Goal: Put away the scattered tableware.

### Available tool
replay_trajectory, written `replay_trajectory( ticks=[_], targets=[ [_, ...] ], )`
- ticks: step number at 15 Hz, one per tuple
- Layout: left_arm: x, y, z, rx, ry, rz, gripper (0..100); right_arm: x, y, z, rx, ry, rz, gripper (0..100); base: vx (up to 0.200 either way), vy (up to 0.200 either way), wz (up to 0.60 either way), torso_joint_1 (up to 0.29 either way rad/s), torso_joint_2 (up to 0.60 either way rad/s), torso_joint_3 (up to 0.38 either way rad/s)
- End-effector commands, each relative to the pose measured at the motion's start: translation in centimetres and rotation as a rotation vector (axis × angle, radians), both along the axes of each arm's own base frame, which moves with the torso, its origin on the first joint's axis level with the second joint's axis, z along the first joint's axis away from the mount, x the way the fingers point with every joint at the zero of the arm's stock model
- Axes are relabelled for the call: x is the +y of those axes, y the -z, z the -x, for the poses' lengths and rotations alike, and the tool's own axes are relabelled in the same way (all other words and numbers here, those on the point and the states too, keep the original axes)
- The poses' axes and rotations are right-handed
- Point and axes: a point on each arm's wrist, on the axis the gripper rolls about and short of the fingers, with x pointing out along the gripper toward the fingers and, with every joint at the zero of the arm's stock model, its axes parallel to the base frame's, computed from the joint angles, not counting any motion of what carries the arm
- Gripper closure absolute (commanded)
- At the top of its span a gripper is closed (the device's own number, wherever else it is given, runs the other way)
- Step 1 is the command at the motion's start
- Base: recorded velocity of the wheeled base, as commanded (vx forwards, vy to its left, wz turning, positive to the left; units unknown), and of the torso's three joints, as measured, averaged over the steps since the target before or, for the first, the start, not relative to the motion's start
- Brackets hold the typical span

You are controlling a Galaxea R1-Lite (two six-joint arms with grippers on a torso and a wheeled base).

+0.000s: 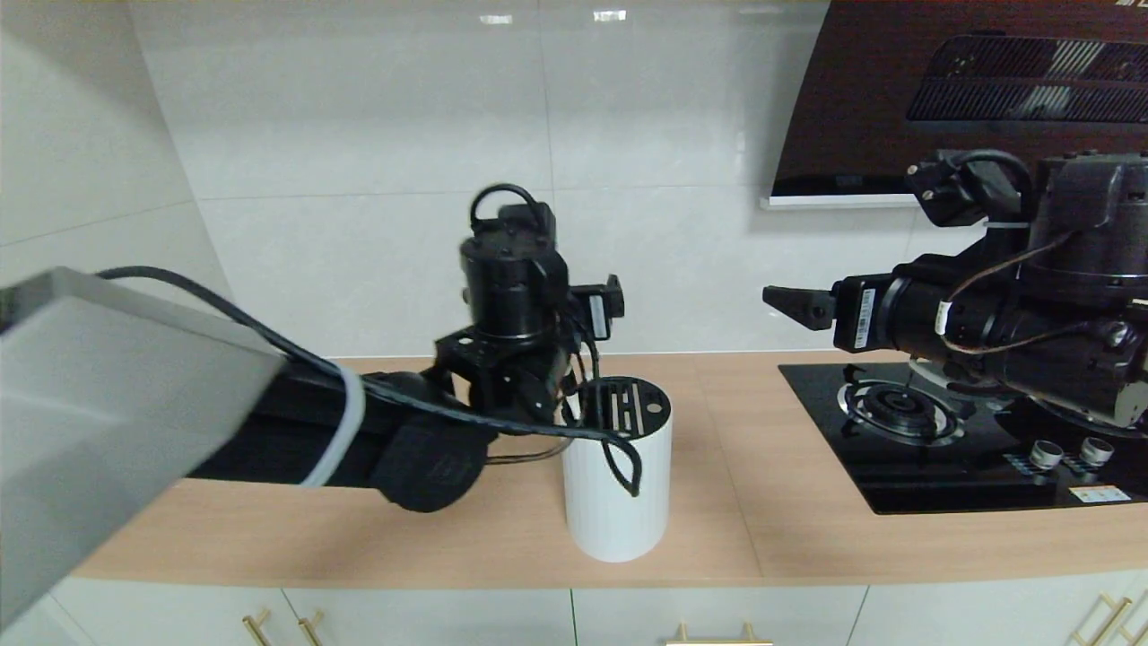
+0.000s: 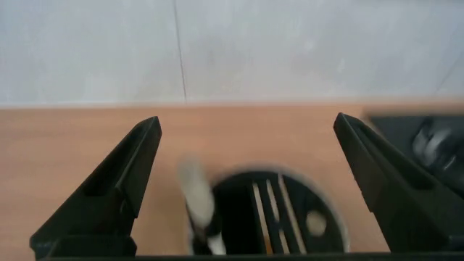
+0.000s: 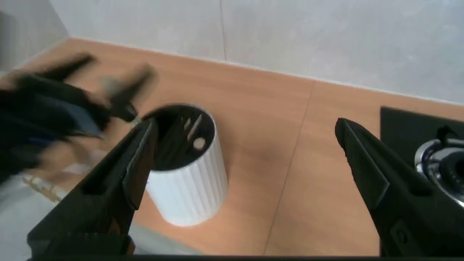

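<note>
Left gripper [image 2: 246, 125]: released, its fingers spread wide; it points level, up and to the left of the slotted black top of the holder [image 1: 619, 502].
Right gripper [image 3: 246, 130]: also released and carrying nothing, held in the air well apart from the holder, above the near end of the hob [image 1: 942, 458].
Holder: a white ribbed cylinder standing upright on the wooden worktop [image 1: 744, 502], between the two arms.
Tableware: a pale, slim piece [image 2: 196, 196] stands at the edge of the holder's top, apparently down in its larger opening (it is too blurred to name, or to say how deep it sits).
Done so far: judging by the spread fingers and the piece standing free of them, this item looks delivered.
Left to do: most likely the left arm lifts clear. Whether more loose pieces wait elsewhere cannot be judged from these views.
</note>
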Motion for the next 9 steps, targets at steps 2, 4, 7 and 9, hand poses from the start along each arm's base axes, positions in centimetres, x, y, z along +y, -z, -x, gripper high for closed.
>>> replay_trajectory(
  ticks=[2,4,7,9],
  targets=[
    [9.2,-9.0,7.4,-0.182,0.023,0.102,0,-1.8,-2.4,1.3,-0.073,0.038,-0.046,0,0.000,0.000,0.00,0.000,0.00,0.000],
    [12.1,-9.0,9.8,-0.183,-0.024,0.057,0,-4.3,-3.2,2.5,-0.108,0.107,-0.060,0,0.000,0.000,0.00,0.000,0.00,0.000],
    [15.9,-8.0,13.8,-0.180,-0.087,0.045,0,-7.0,-2.6,8.0,-0.145,0.131,-0.069,0,0.000,0.000,0.00,0.000,0.00,0.000],
    [18.2,-7.3,16.8,-0.184,-0.135,0.037,0,-9.0,-1.9,12.2,-0.192,0.157,-0.090,0,0.000,0.000,0.00,0.000,0.00,0.000]
  ],
)
